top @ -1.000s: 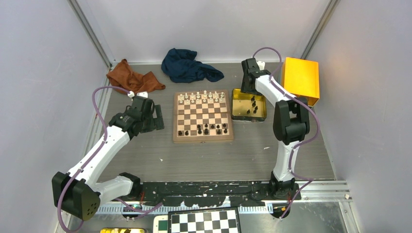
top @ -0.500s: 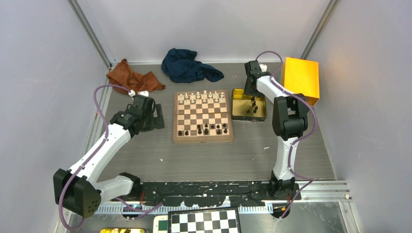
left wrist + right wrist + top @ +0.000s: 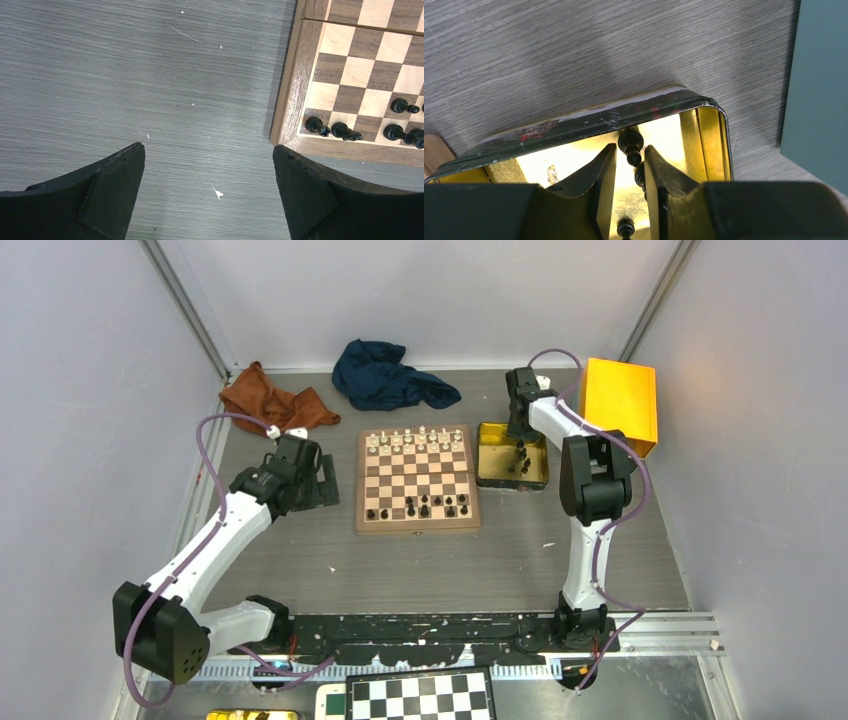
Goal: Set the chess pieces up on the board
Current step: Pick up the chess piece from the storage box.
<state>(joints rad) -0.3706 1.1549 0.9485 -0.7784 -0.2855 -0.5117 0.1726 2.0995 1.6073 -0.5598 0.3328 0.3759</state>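
Observation:
The wooden board [image 3: 417, 528] lies mid-table, with several black chess pieces [image 3: 425, 508] on its near rows. More black pieces [image 3: 522, 465] lie in the gold tin [image 3: 484, 478] to its right. My right gripper [image 3: 520, 445] reaches down into that tin [image 3: 589, 122]. Its jaws [image 3: 630, 148] stand narrow on either side of a lying black piece [image 3: 630, 145], with a sliver of gap on the left; a second piece lies partly hidden behind the right finger [image 3: 659, 175]. My left gripper [image 3: 209, 152] hangs wide open over bare table beside the board's rim [image 3: 287, 100]. Black pieces [image 3: 345, 131] stand just inside that corner.
White pieces [image 3: 415, 438] fill the board's far rows. A brown cloth [image 3: 275, 403] and a blue cloth [image 3: 390, 378] lie at the back. A yellow box [image 3: 620, 405] stands right of the tin. A black-and-white board [image 3: 420, 695] sits below the arm bases.
The right gripper has dropped lower into the tin and its jaws have narrowed from wide apart to close around a black piece. The left arm has shifted only slightly.

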